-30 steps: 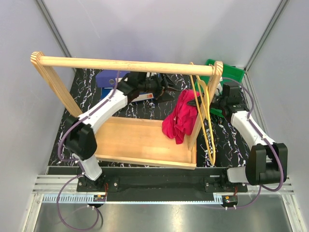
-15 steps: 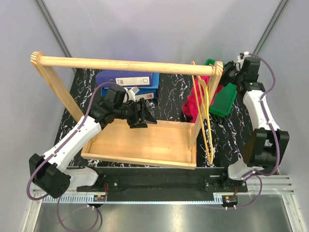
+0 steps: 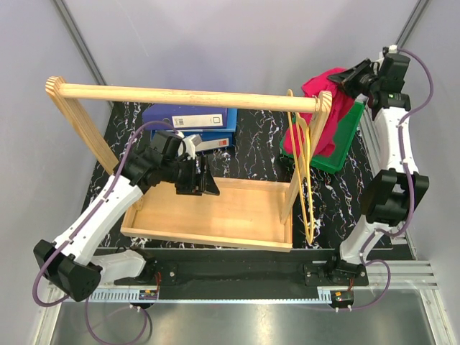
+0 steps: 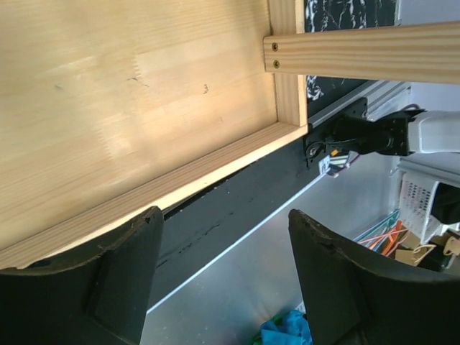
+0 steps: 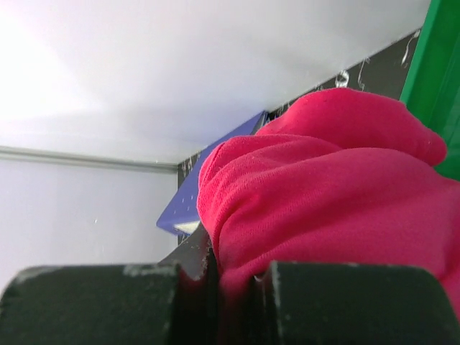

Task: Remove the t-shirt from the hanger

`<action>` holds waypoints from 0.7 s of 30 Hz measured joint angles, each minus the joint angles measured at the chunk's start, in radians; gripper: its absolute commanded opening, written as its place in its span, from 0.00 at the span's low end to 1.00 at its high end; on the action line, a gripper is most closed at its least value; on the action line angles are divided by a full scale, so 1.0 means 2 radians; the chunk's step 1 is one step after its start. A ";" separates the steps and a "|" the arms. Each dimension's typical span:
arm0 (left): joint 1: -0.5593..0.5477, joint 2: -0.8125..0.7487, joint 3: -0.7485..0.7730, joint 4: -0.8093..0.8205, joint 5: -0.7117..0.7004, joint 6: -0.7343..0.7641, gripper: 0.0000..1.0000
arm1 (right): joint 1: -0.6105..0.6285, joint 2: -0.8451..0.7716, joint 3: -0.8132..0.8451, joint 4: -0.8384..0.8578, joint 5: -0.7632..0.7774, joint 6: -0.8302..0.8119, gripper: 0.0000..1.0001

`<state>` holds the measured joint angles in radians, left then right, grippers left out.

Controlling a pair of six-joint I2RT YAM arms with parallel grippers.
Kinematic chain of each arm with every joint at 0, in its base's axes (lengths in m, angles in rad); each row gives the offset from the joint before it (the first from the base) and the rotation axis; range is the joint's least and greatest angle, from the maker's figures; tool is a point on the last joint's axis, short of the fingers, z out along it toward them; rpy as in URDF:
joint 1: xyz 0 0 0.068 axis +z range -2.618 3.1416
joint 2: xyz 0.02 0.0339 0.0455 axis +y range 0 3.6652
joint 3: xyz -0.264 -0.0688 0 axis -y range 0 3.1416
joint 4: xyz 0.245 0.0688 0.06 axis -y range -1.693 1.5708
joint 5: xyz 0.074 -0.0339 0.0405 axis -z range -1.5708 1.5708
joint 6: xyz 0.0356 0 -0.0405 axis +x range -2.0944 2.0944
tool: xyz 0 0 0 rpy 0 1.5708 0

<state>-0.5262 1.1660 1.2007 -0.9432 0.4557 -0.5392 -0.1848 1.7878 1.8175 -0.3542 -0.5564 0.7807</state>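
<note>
Our right gripper (image 5: 236, 284) is clenched on the t-shirt (image 3: 321, 122), held high at the far right. The cloth hangs down and left from it, overlapping the hanger (image 3: 307, 188), which dangles upright from the rail (image 3: 180, 95). Whether the shirt is fully free we cannot tell. Our left gripper (image 3: 205, 180), fingers spread and empty, hovers over the tray (image 3: 208, 239), farther off.

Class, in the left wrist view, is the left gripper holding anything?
No, the left gripper stands open and empty, with the wooden tray beyond it.
</note>
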 measured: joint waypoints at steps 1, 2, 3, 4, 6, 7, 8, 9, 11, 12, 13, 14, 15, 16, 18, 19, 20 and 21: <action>0.000 0.003 0.007 -0.006 -0.005 0.005 0.74 | -0.003 0.009 0.015 -0.002 0.002 -0.001 0.00; 0.000 0.004 0.011 -0.007 -0.008 0.008 0.74 | -0.005 0.016 0.023 -0.002 0.004 -0.001 0.00; 0.000 0.007 0.016 -0.009 -0.011 0.011 0.74 | -0.007 0.023 0.033 -0.004 0.007 -0.001 0.00; 0.001 0.008 0.021 -0.013 -0.015 0.014 0.74 | -0.008 0.032 0.043 -0.004 0.008 -0.001 0.00; 0.002 0.011 0.028 -0.018 -0.021 0.019 0.74 | -0.010 0.052 0.060 -0.005 0.009 -0.001 0.00; 0.003 0.014 0.032 -0.022 -0.025 0.022 0.74 | -0.011 0.063 0.066 -0.005 0.009 -0.001 0.00; 0.005 0.017 0.037 -0.027 -0.029 0.024 0.75 | -0.011 0.075 0.072 -0.006 0.010 -0.001 0.00; 0.007 0.020 0.041 -0.030 -0.033 0.027 0.75 | -0.012 0.085 0.077 -0.006 0.011 -0.001 0.00; 0.011 0.025 0.048 -0.033 -0.040 0.032 0.75 | -0.012 0.112 0.088 -0.006 0.012 0.000 0.00; 0.013 0.028 0.051 -0.034 -0.043 0.034 0.75 | -0.012 0.126 0.094 -0.006 0.012 0.000 0.00; 0.015 0.030 0.053 -0.035 -0.046 0.036 0.75 | -0.012 0.142 0.099 -0.005 0.012 0.001 0.00; 0.017 0.033 0.054 -0.036 -0.047 0.038 0.76 | -0.012 0.157 0.103 -0.005 0.012 0.001 0.00; 0.020 0.037 0.055 -0.038 -0.050 0.039 0.76 | -0.012 0.172 0.106 -0.005 0.012 0.003 0.00; 0.022 0.041 0.055 -0.039 -0.051 0.039 0.76 | -0.012 0.186 0.106 -0.005 0.012 0.005 0.00; 0.027 0.051 0.057 -0.043 -0.053 0.039 0.76 | -0.012 0.212 0.105 -0.006 0.013 0.007 0.00; 0.029 0.058 0.059 -0.044 -0.054 0.039 0.76 | -0.012 0.222 0.103 -0.006 0.013 0.009 0.00; 0.031 0.067 0.062 -0.045 -0.055 0.039 0.76 | -0.012 0.229 0.098 -0.005 0.015 0.009 0.00; 0.032 0.076 0.065 -0.045 -0.056 0.039 0.76 | -0.012 0.233 0.090 -0.006 0.021 0.008 0.00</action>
<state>-0.4622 1.3178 1.3308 -1.0336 0.3428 -0.4614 -0.2089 2.2539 1.9984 -0.3656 -0.5148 0.7967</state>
